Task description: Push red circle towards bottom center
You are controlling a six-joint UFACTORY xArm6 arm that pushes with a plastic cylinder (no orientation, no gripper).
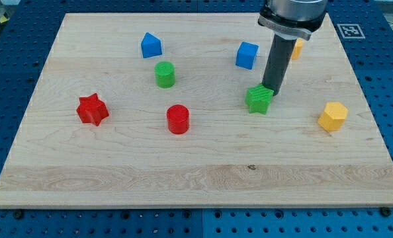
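Camera view: my tip (271, 91) touching green star block (259, 100), upper right edge. No gripper, bare rod. Red circle (178, 119) well left of green star, slightly lower, on desk (203, 178); needs approach from above.

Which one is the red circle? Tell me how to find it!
Look at the wooden board and find its middle, then go a little towards the view's left. The red circle sits there, below the green circle. It is round, while the red star on its left has points.
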